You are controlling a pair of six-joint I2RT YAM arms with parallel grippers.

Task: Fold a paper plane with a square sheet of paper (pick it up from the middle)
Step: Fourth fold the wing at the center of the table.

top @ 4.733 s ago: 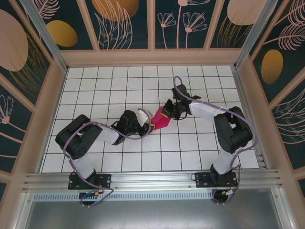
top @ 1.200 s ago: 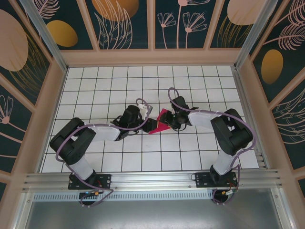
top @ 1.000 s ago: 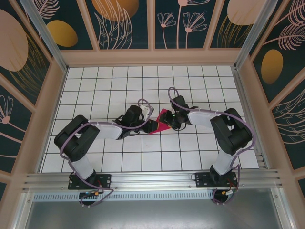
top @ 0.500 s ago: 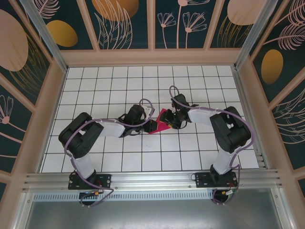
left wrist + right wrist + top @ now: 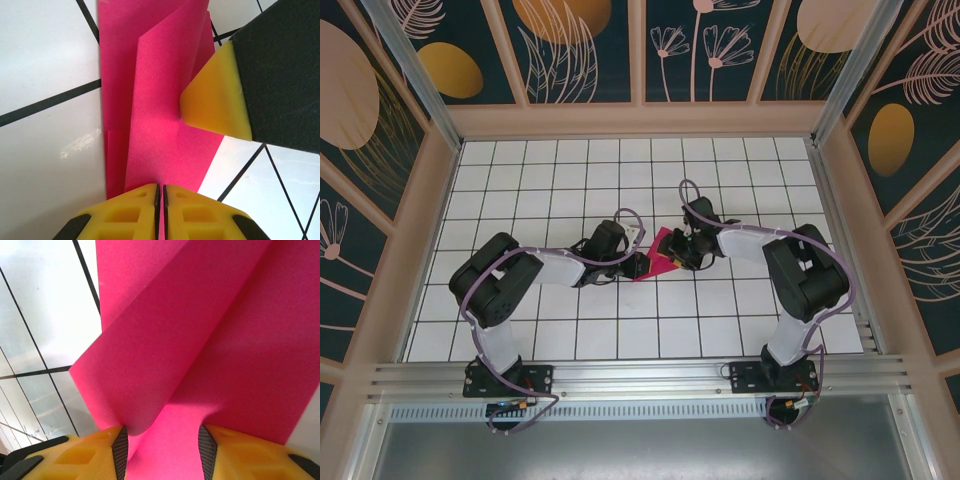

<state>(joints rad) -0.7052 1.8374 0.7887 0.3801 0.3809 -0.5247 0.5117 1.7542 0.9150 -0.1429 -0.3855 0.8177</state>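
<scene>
The square sheet of paper point(image 5: 658, 262) is a creased, folded magenta shape lying on the tiled floor between the two arms. My left gripper point(image 5: 638, 263) meets it from the left. In the left wrist view the left gripper point(image 5: 160, 187) is shut on the near edge of the paper point(image 5: 150, 100), with only a thin pink layer between its pads. My right gripper point(image 5: 682, 250) reaches in from the right. Its jaws point(image 5: 162, 432) stand apart, straddling raised folds of the paper point(image 5: 200, 340) that curl up against both pads. One right fingertip point(image 5: 215, 102) rests on the paper.
White floor tiles with black grid lines point(image 5: 570, 190) surround the paper. Wooden-framed patterned walls point(image 5: 440, 180) close in the left, right and far sides. The arm bases sit on a metal rail point(image 5: 640, 375) at the near edge.
My left gripper has slid a little right and closed on the paper's edge. The right gripper's jaws have opened around the folds. The paper stays in the same spot.
</scene>
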